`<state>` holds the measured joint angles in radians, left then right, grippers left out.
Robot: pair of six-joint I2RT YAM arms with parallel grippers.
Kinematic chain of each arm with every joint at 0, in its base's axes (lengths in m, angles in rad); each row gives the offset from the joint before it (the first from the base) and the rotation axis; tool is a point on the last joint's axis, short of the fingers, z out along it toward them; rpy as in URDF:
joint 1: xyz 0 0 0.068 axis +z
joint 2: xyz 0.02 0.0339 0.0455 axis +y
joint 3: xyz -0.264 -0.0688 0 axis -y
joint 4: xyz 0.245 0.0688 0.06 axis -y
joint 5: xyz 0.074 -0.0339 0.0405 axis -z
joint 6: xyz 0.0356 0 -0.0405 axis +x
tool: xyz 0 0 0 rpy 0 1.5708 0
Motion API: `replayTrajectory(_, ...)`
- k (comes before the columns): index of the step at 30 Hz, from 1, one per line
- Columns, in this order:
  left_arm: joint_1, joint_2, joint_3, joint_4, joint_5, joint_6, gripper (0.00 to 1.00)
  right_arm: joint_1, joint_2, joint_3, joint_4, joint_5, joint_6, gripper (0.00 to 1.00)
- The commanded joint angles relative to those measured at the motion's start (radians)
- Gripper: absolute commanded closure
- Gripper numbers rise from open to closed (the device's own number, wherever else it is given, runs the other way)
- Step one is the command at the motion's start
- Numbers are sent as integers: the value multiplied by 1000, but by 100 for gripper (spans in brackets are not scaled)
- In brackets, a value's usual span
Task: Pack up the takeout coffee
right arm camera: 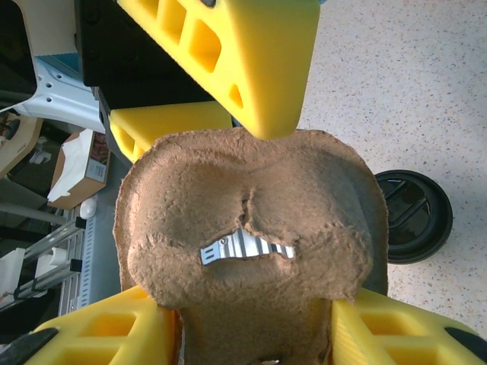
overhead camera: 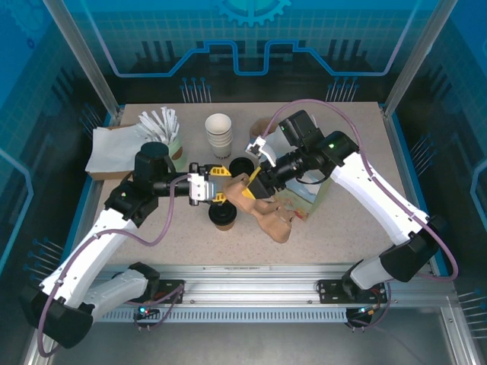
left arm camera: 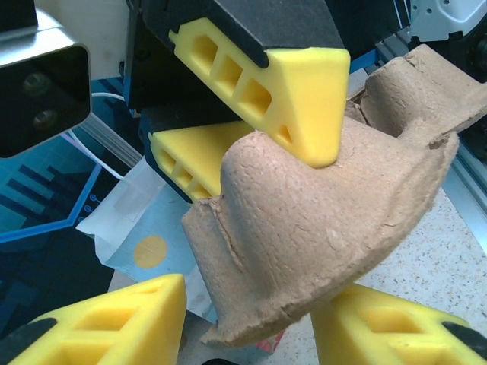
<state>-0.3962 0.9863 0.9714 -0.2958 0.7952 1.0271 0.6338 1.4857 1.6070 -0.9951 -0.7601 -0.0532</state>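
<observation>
Pulp carrier (overhead camera: 268, 211) with its long axis running from the grippers toward the near right; right gripper (overhead camera: 252, 182) clamped on one rim; left gripper (overhead camera: 222, 186) brackets the opposite rim, whether clamped cannot be told; takeout coffee (overhead camera: 224, 218) stands upright just nearward of the left gripper, beside the carrier's held end; left arm nearer

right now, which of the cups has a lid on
The brownish cup toward the front, capped with a black lid; the stacked white cups behind stand open.
</observation>
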Motion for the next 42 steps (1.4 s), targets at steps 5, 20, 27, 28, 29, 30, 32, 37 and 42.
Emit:
replayTrajectory(5, -10, -24, -58, 83, 43, 29, 67, -17, 23, 25, -16, -48, -2, 54)
replayTrajectory(20, -10, -32, -99, 95, -15, -134, 83, -38, 1, 16, -10, 8, 42, 38)
replayTrajectory(27, -8, -47, -111, 54, -102, -312, 88, -53, -61, 16, 2, 63, 73, 17)
replayTrajectory(28, -10, -51, -112, 52, -113, -348, 89, -54, -70, 16, 4, 70, 74, 16)
replayTrajectory(29, -9, -54, -112, 44, -123, -385, 89, -53, -81, 14, 8, 76, 75, 15)
replayTrajectory(30, -9, -57, -107, 27, -128, -415, 89, -53, -92, 8, 15, 84, 77, 14)
replayTrajectory(32, -9, -61, -95, -26, -132, -460, 89, -51, -114, -11, 31, 91, 77, 13)
replayTrajectory(37, -10, -67, -60, -173, -174, -576, 89, -23, -163, -45, 43, 168, 44, 12)
replayTrajectory(42, -14, -30, 7, -284, -230, -747, 88, 115, -265, -78, 65, 504, -49, 13)
